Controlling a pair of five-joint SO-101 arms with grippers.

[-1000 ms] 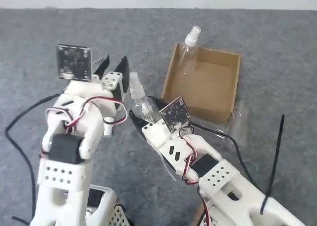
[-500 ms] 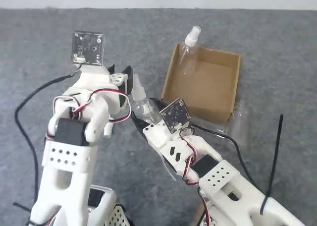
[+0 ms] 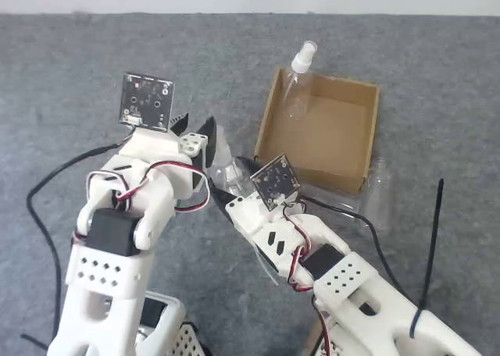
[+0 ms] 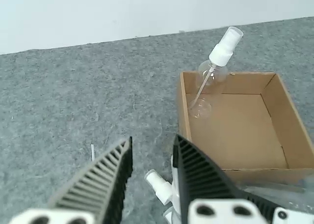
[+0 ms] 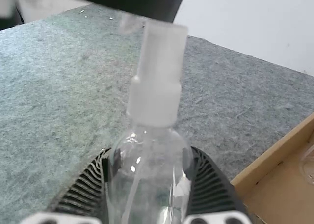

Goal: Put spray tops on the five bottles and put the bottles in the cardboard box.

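A clear bottle (image 3: 229, 171) stands upright with my right gripper (image 3: 231, 175) shut on its body; its white spray top (image 5: 155, 80) sits on the neck. My left gripper (image 3: 195, 125) is open, with its black fingers (image 4: 195, 171) beside that spray top (image 4: 159, 185). The cardboard box (image 3: 353, 165) lies just right of both grippers. Inside it, a second clear bottle (image 3: 298, 81) with a spray top leans in the far corner.
A clear bottle without a top (image 3: 379, 186) lies on the grey carpet against the box's right side. A black cable (image 3: 432, 243) runs along the right. A thin white tube (image 4: 92, 152) lies on the carpet left of the grippers.
My left arm has swung right toward the held bottle, and its open fingers have come beside the spray top. The right gripper and bottle have stayed in place.
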